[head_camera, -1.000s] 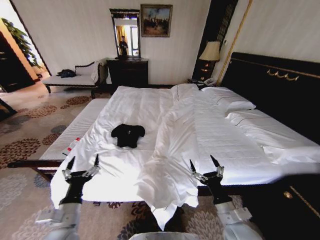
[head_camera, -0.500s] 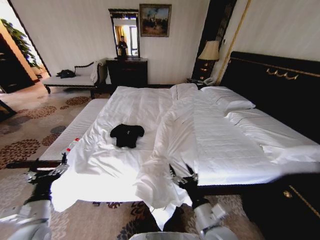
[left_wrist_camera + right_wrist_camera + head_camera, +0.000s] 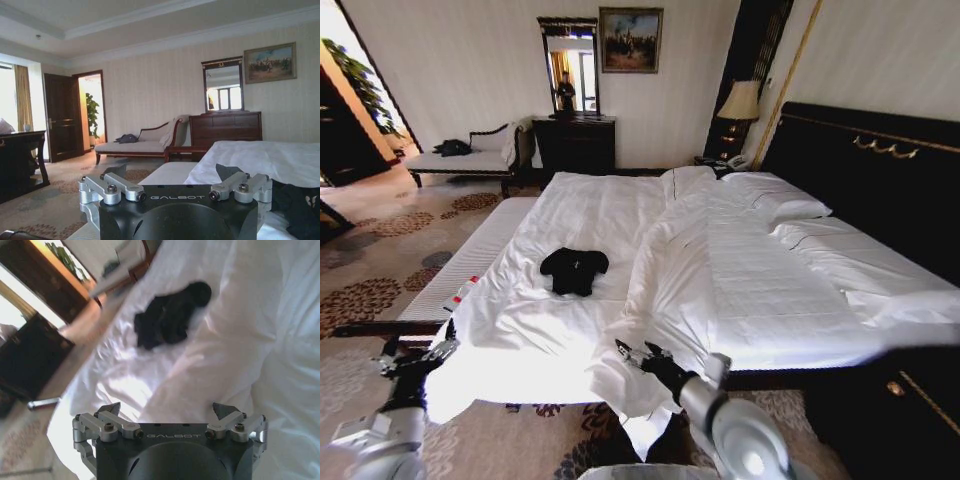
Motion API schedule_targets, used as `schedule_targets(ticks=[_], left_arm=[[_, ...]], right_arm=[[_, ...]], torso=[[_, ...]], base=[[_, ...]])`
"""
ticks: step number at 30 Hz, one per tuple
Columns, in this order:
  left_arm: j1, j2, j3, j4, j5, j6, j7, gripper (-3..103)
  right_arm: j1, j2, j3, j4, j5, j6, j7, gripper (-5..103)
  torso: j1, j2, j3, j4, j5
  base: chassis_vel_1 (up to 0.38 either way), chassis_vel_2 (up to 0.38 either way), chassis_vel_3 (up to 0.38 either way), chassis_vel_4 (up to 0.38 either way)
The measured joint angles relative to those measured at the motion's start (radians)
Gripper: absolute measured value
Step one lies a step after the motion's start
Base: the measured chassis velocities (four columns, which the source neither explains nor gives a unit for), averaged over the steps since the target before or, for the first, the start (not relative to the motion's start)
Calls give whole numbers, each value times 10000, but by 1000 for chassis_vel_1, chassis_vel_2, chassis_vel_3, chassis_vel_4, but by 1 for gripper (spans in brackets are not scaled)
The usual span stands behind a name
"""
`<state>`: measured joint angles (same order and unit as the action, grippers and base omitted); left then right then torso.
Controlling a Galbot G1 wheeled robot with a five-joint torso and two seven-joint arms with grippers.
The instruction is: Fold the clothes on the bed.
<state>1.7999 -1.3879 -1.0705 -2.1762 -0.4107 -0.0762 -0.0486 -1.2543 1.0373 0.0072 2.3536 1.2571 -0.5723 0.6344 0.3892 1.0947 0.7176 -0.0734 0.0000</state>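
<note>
The clothes, one black T-shirt (image 3: pixel 574 270), lie crumpled on the left half of the bed (image 3: pixel 590 210), on the white sheet. My left gripper (image 3: pixel 417 356) hangs open, low beside the bed's near left corner and well short of the shirt. In the left wrist view the left gripper (image 3: pixel 172 172) is open and empty, with the shirt (image 3: pixel 300 205) at the picture's edge. My right gripper (image 3: pixel 638 350) is open over the bed's near side edge, on the turned-back duvet. In the right wrist view the right gripper (image 3: pixel 167 409) points toward the shirt (image 3: pixel 170 315), which is some way off.
The white duvet (image 3: pixel 720 280) covers the left half, is folded back near the middle and hangs off the near side. The dark headboard (image 3: pixel 880 170) and pillows (image 3: pixel 790 210) are on the right. A bench (image 3: pixel 470 158), a dresser (image 3: pixel 577 145) and a lamp (image 3: pixel 740 103) line the far wall. Patterned carpet (image 3: pixel 380 270) spreads left.
Both arms have dropped and swung left. The left gripper went from the near side edge to beside the bed's corner. The right gripper moved left and turned toward the shirt.
</note>
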Motion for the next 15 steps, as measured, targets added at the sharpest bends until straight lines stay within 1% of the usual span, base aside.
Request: schedule_targets(ticks=[3, 4, 8, 10, 15], left_arm=[[-66, 6, 24, 188, 11, 7, -9, 100], [-66, 6, 24, 188, 11, 7, -9, 100], [-60, -102, 75, 227, 92, 9, -21, 100], [-54, -127, 86, 226, 118, 10, -22, 100], [0, -189, 98, 157, 192, 9, -25, 100]], right_arm=[[1211, 9, -656, -587, 730, -435, 896, 100], [1211, 9, -656, -587, 730, -435, 896, 100], [2053, 140, -1232, -1189, 983, -569, 1461, 100], [2129, 171, -1291, -1272, 984, -585, 1525, 100], [2227, 331, -1505, -1546, 921, -862, 1963, 100]], torso=[[0, 0, 0, 1, 0], [0, 0, 0, 1, 0], [0, 0, 0, 1, -1], [1, 1, 0, 1, 0], [1, 0, -1, -1, 0]], base=[[0, 0, 0, 0], [0, 0, 0, 0], [0, 0, 0, 0], [0, 0, 0, 0], [0, 0, 0, 0]])
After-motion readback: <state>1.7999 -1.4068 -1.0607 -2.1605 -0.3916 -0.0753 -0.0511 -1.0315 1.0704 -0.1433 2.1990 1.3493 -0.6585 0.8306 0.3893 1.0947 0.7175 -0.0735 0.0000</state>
